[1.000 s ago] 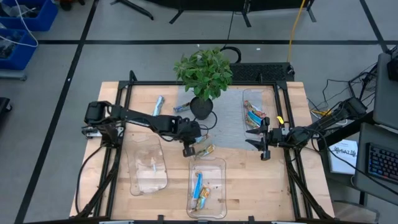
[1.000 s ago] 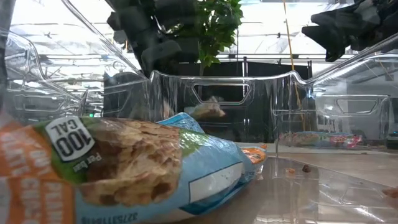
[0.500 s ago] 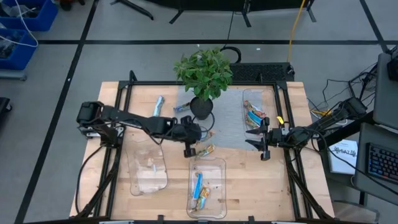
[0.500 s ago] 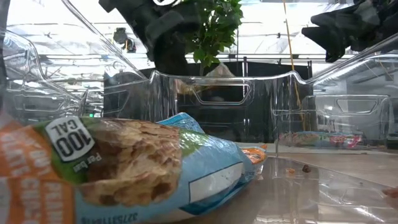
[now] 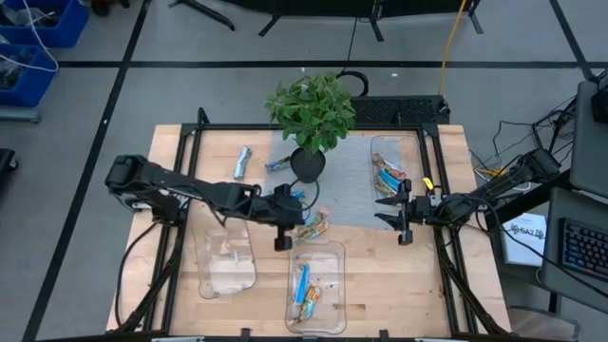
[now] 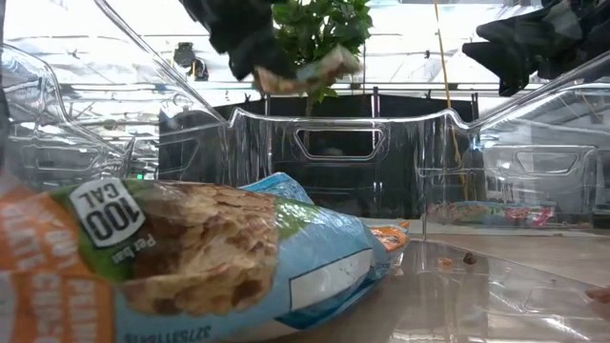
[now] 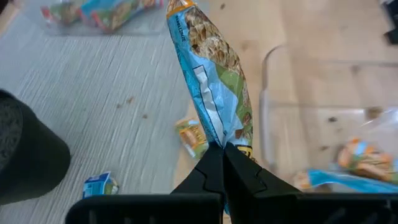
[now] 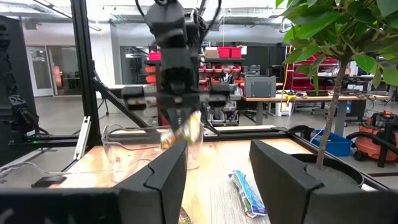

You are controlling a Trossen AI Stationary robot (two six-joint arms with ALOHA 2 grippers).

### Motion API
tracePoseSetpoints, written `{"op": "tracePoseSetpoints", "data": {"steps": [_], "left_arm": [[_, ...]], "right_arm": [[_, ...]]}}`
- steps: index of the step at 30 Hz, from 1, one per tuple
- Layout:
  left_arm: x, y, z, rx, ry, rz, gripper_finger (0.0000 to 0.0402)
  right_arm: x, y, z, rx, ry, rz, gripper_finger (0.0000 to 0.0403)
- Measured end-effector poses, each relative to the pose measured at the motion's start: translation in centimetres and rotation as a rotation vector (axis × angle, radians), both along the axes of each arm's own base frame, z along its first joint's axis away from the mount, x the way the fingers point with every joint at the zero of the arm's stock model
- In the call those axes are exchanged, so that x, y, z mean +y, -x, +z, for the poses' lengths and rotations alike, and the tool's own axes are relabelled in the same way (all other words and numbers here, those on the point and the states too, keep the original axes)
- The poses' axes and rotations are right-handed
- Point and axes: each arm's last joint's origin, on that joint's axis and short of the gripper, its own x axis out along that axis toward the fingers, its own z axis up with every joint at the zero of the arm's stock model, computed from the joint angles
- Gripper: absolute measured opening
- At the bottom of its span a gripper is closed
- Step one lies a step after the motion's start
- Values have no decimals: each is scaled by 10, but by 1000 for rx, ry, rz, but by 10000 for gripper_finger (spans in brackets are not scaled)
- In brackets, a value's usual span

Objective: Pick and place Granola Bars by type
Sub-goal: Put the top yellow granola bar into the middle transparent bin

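The left end effector (image 7: 222, 163) is pinched tight on one end of a blue-and-green granola bar (image 7: 211, 81), so the wrapper hangs from the fingertips clear of the bench (image 5: 456, 285). Gripping it by the end seam probably lets it drop flat when released. In the high view it hangs near the centre of the bench, just at the 12 o'clock edge of the middle clear tray (image 5: 318, 285), which sits at 6 o'clock. That tray already holds blue-wrapped bars (image 5: 302, 283), so it looks like the intended bin for this type; that is a judgement from the matching colours.

The right end effector (image 5: 399, 217) waits at about 3 o'clock with its fingers part open and nothing between them, beside the right tray (image 5: 380, 144), which carries a few bars with red and blue wrappers (image 5: 388, 177). Staying there keeps it out of the left arm's path.

A third tray (image 5: 204, 275) at 8 o'clock looks almost bare. Unsorted bars remain: a silver-blue one (image 5: 241, 161) at 11 o'clock, another (image 5: 277, 163) beside the potted plant (image 5: 312, 112), and one more partly hidden beneath the lifted bar.
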Motion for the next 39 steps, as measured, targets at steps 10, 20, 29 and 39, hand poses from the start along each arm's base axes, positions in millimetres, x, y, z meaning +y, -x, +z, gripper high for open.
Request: {"op": "tracePoseSetpoints", "data": {"steps": [10,20,29,39], "left_arm": [[-21,23,30,-104,-89,25,1],[-11,58,9,-204,-96,46,1],[24,111,-11,-480,60,98,1],[31,134,-3,-661,293,39,4]], "right_arm": [[0,0,0,0,0,0,167],[0,0,0,0,-1,1,167],[0,0,0,-1,-7,1,167],[0,0,0,2,-5,0,167]]}}
